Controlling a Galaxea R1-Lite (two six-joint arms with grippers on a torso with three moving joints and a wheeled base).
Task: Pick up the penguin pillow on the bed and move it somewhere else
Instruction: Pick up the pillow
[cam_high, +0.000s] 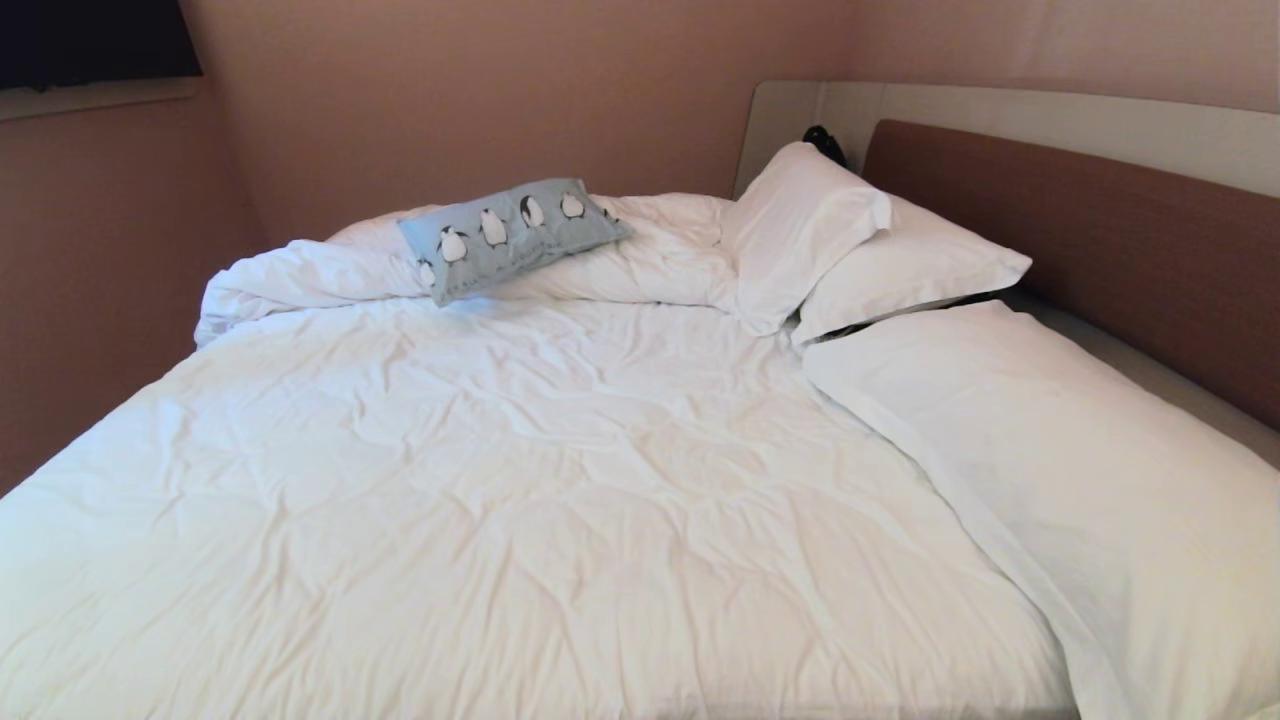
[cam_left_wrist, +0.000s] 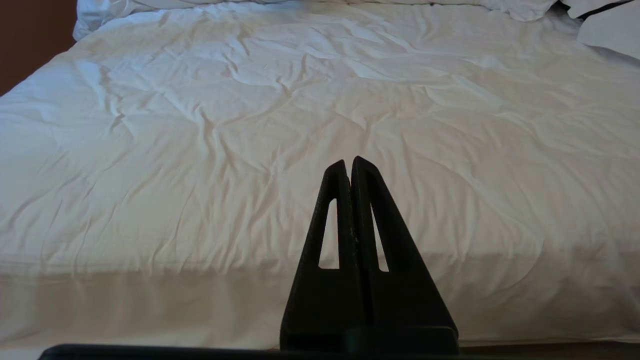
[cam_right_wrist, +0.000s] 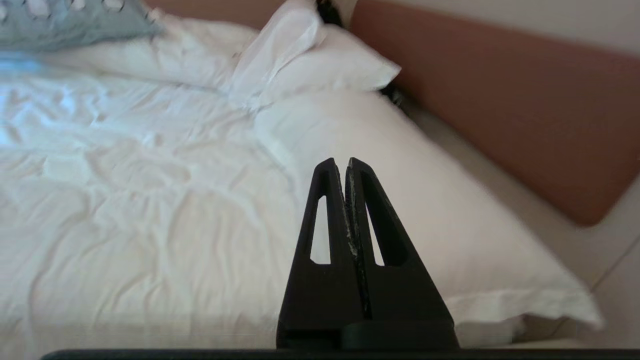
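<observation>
Penguin pillow (cam_high: 512, 237): on bed (cam_high: 560, 500) | left hand (cam_left_wrist: 348, 162), right hand (cam_right_wrist: 340, 162): closed, empty

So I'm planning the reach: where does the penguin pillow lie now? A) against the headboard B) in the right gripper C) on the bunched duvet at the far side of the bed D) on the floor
C: the penguin pillow rests tilted on the bunched duvet at the bed's far side, left of the white pillows.

Bed (cam_high: 560, 520) with rumpled white duvet, penguin pillow (cam_high: 508, 236), white pillows (cam_high: 880, 262)
</observation>
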